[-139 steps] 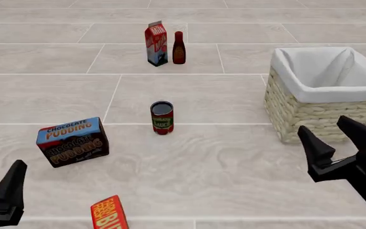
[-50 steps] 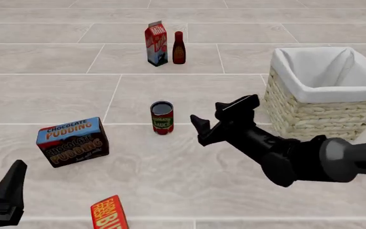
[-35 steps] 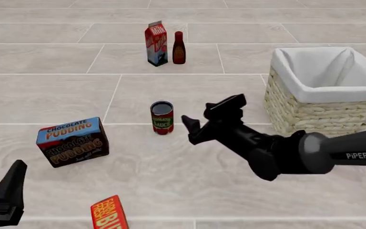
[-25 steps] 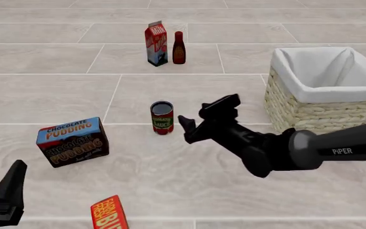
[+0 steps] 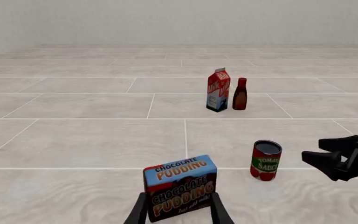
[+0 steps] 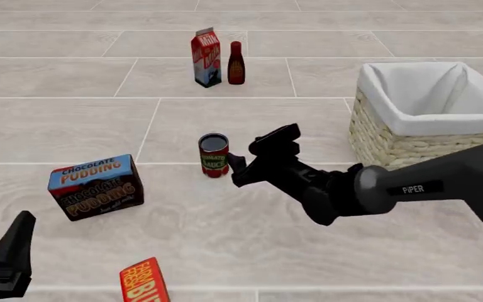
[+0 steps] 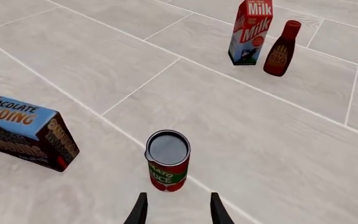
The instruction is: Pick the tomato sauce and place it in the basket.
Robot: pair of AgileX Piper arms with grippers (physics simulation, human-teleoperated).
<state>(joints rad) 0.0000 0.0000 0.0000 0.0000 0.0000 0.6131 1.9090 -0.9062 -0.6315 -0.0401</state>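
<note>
At the tomato sauce's (image 6: 214,155) three o'clock, right tool (image 6: 256,155) hangs spread apart; left tool (image 5: 178,211) also apart.

The blue-and-brown cardboard box (image 6: 96,186) reads "CHOCOLATE PUDDING" on its blue top and again on its dark front. The red-and-white gabled carton (image 7: 250,31) carries "Milk" in white letters. The small red can with a green band (image 5: 266,160) reads "TOMATO SAUCE". The dark right arm (image 6: 409,189) bears "PIPER" in white. The orange packet (image 6: 144,281) at the front edge shows large yellow letters, cut off and unreadable.
</note>
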